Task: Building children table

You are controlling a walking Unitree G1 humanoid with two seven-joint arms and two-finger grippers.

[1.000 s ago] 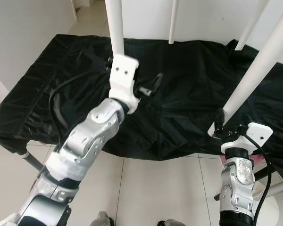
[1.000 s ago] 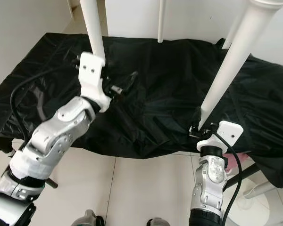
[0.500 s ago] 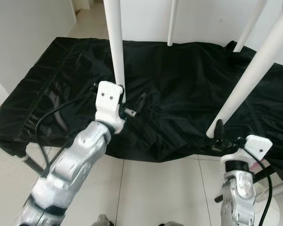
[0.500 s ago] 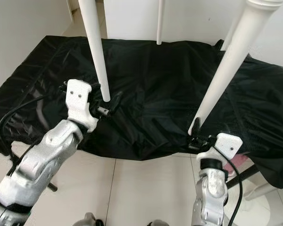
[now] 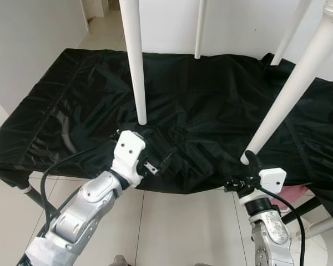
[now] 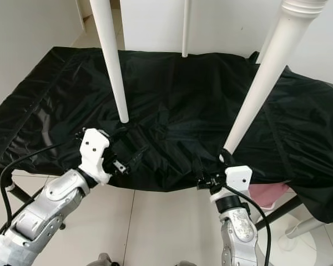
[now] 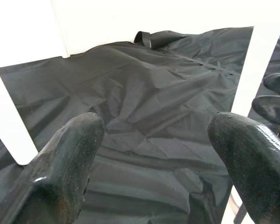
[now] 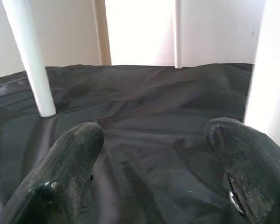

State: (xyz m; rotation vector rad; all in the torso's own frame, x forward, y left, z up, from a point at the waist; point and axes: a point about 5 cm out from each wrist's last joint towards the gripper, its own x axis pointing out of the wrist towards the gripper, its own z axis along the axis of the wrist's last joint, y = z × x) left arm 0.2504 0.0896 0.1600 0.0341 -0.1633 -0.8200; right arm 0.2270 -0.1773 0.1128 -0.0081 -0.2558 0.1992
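Near left: left gripper point(image 5: 155, 160), fingers spread apart, holding nothing, low at the near edge of the crumpled black plastic sheet point(image 5: 211, 105), just short of the near-left white tapered round table leg point(image 5: 134, 61).

Near right: right gripper point(image 5: 245, 173), fingers apart and empty, beside the foot of the thick near-right white table leg point(image 5: 299, 83); whether it touches cannot be told.

Middle: the black sheet drapes a low surface; all four legs stand upright on it, tops out of frame.

Far: slim far-left white leg point(image 5: 199, 27); far-right white leg point(image 5: 288, 30), slanting in view.

Floor: pale glossy floor tiles point(image 5: 188, 227) below the near edge.
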